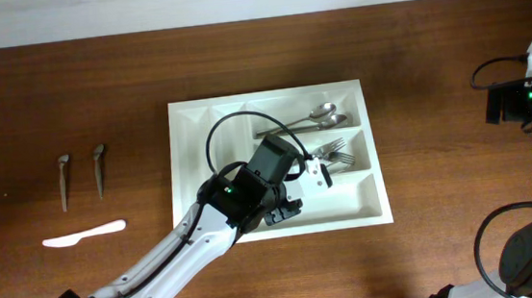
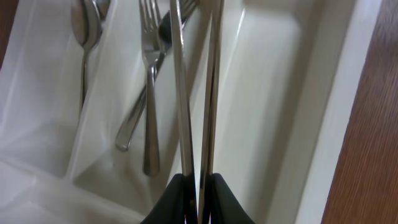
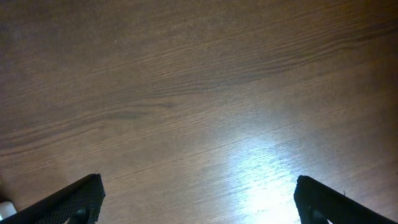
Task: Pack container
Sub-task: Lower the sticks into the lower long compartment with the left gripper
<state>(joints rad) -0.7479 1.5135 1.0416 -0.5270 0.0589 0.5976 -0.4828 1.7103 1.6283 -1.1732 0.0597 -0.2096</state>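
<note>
The container (image 1: 183,175), a large white cutlery tray, lies in the middle of the brown desk (image 1: 48,91) in the overhead view. Its narrow compartments are on the left side and its wide ones are stacked on the right.

Two spoons (image 1: 316,117) lie in the upper wide compartment. A few forks (image 1: 336,152) lie in the middle one, with their tines pointing to the upper right.

The left arm (image 1: 174,253) reaches in from the lower left of the frame, and its head hangs over the middle of the container. In the left wrist view the left fingers (image 2: 177,199) are closed almost fully on thin metal cutlery (image 2: 183,93). It shows as two bright narrow strips seen edge-on, and its kind cannot be told. The strips run up the frame above the ridge between the fork compartment and the neighbouring wide compartment.

On the left of the desk, well apart from the container, two small dark-handled utensils (image 1: 66,181) lie side by side. A white plastic knife (image 1: 85,234) lies just below them.

The right arm (image 1: 522,100) sits at the right edge of the frame, far from the container. The right fingers (image 3: 68,199) are spread wide over bare wood and hold nothing.
</note>
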